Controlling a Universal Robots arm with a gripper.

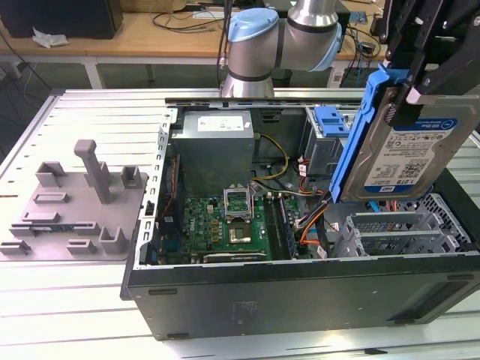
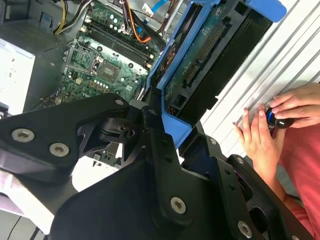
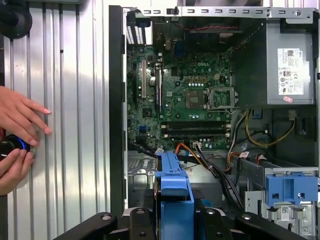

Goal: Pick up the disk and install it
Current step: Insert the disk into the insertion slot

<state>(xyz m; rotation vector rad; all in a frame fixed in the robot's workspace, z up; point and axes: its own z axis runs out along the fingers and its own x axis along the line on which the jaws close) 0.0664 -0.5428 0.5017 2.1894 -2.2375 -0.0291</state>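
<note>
While hanging high over the open computer case [image 1: 300,281], clamps the hard disk [image 1: 424,157] by its blue frame in a gripper [image 1: 412,94] closed on it; holds it upright, presumably so an edge faces the drive cage [image 1: 324,142].

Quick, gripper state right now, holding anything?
Gripper: shut on the disk, held on edge above the open computer case.
A person's hand: fingers on a small black knob.

disk [image 1: 420,150] above the computer case [image 1: 300,281], fixture plate [image 1: 82,216] at the exterior view's left
</note>
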